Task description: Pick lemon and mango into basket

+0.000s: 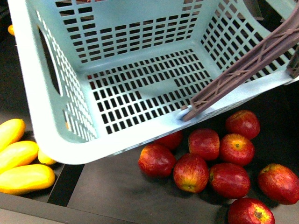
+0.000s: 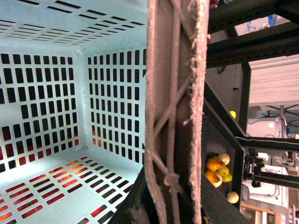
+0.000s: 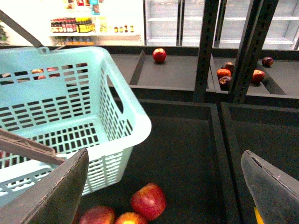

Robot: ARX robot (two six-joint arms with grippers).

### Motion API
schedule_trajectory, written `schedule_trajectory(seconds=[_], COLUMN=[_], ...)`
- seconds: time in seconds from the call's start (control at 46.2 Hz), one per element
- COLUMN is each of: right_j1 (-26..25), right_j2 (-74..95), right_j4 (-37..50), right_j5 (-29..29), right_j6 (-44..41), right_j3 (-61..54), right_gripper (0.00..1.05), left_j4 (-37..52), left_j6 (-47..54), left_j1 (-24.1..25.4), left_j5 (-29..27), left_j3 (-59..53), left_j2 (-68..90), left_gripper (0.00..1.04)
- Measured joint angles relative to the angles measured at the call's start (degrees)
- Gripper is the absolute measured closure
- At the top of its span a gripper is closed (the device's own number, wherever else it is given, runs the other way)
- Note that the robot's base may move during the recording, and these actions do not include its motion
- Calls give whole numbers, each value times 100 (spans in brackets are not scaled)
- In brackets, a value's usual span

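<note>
The right claw (image 3: 164, 156) is hanging spread and empty; the left claw is holding the basket's handle. The basket (image 1: 93, 151) is tilting over the mangoes (image 1: 17, 155), half-covering what's probably the lemon (image 1: 45, 158), so any reach is risking bumping the rim.

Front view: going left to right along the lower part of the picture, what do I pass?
Yellow mangoes at the left edge → near corner of the light-blue basket → cluster of red apples → rightmost apple at the right edge.

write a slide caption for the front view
Empty blue basket tilted over red apples, yellow mangoes at its left
</note>
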Motion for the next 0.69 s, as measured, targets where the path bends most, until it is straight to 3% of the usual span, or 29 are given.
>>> schedule_trajectory(seconds=[0.346, 0.692], right_j1=[0, 0], right_j2=[0, 0], right_j4=[0, 0], right_j5=[0, 0], right_j6=[0, 0], right_j3=[0, 0], right_gripper=[9, 9], left_j4=[205, 205], left_j6=[-7, 39], left_j1=[-643, -612], left_j5=[439, 339], left_j3=[367, 367], left_j2=[195, 197], left_gripper=[98, 98])
